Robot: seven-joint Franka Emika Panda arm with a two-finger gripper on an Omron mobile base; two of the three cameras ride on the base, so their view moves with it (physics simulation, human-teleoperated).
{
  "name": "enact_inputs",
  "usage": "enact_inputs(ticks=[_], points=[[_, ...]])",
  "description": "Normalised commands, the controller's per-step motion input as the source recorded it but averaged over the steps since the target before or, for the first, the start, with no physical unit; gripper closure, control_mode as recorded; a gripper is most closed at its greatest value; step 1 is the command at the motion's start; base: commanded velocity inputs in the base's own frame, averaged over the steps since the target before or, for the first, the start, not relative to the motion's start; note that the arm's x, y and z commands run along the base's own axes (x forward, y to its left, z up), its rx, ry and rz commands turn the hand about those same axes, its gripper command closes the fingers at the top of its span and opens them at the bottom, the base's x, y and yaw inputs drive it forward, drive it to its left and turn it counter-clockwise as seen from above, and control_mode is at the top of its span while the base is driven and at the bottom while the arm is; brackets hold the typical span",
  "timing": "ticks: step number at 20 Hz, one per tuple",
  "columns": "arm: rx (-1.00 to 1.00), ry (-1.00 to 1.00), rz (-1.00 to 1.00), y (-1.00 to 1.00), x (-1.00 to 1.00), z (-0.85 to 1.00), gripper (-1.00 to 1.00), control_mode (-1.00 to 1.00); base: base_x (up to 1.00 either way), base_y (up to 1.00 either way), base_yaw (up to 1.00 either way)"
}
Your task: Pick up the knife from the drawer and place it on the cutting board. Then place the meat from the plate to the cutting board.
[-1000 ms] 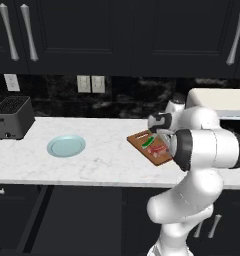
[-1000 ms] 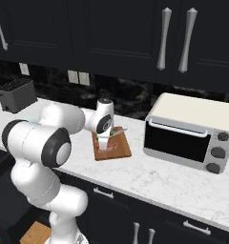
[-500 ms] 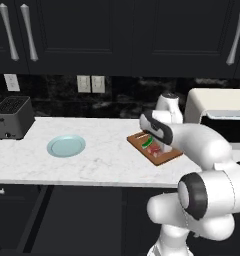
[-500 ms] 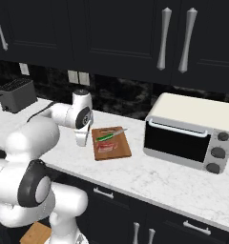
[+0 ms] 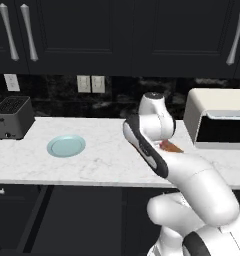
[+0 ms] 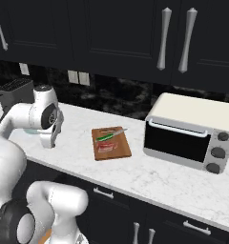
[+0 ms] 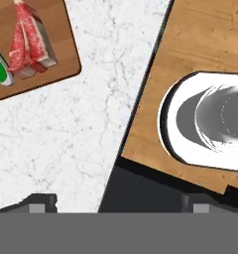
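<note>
Gripper (image 6: 51,143) points down over the white marble counter (image 6: 150,176), left of the cutting board (image 6: 111,143); jaws spread wide, nothing between them, its two dark fingertips (image 7: 39,202) far apart at the bottom of the hand view. Cutting board lies mid-counter, just left of the toaster oven (image 6: 190,133). On it, the meat (image 7: 29,42) rests on the nearer part, with the green-handled knife (image 6: 109,136) beside it on the far side, blade toward the oven. Light blue plate (image 5: 66,146) sits bare, well to the left, near the black toaster (image 5: 12,117). Black upper cabinets (image 5: 117,35) above.
</note>
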Motion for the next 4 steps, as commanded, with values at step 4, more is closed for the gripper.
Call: enact_inputs(ticks=[4], points=[[-0.05, 0.0, 0.0, 0.83, -0.79, 0.52, -1.0, -1.0, 0.0, 0.0, 0.0]])
